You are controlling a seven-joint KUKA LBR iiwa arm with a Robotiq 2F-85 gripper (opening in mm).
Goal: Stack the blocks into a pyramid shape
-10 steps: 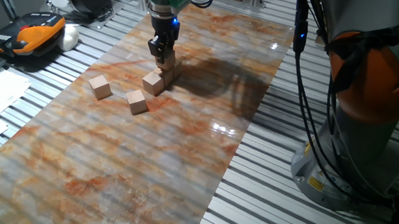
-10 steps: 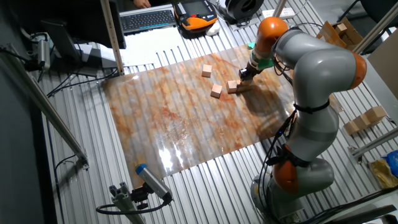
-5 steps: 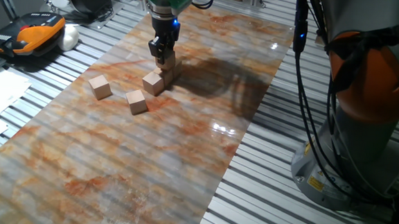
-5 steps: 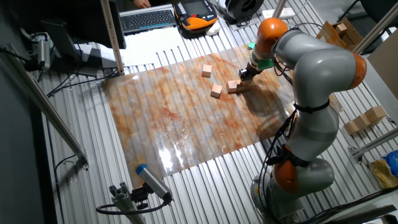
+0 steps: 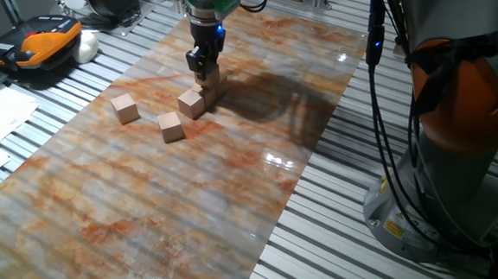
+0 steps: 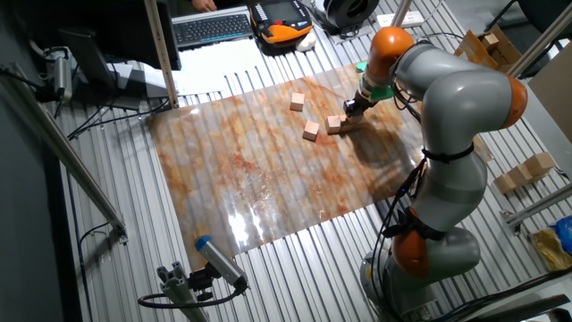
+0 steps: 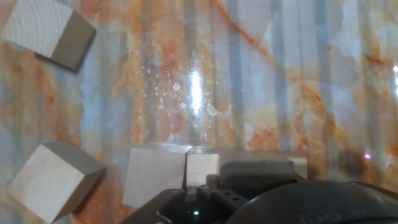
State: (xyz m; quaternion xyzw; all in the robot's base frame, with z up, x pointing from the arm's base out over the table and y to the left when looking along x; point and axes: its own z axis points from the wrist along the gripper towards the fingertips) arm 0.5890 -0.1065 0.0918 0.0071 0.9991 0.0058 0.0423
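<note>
the end effector (image 5: 203,73) stands low over the marble-patterned table (image 5: 229,182), directly above a block (image 5: 209,89) that touches a second block (image 5: 191,103) on its side. in the hand view more than two blocks show at the fingers (image 7: 256,169), one of them held on top of the row. the fingers are still closed on the held block.

two more blocks are free. one lies near the row, on the same side as the second block (image 5: 171,127), and one is farther out on that side (image 5: 125,109). in the hand view both are turned at an angle to the row.

my judgement: the step in hand is setting a block on top of the bottom row. to do it well, the held block should sit flat and flush on the row, faces parallel, with no gap. the fingers should open only a little and lift straight up, so that they do not drag the block or push the row. the next block probably needs turning to match the row.
</note>
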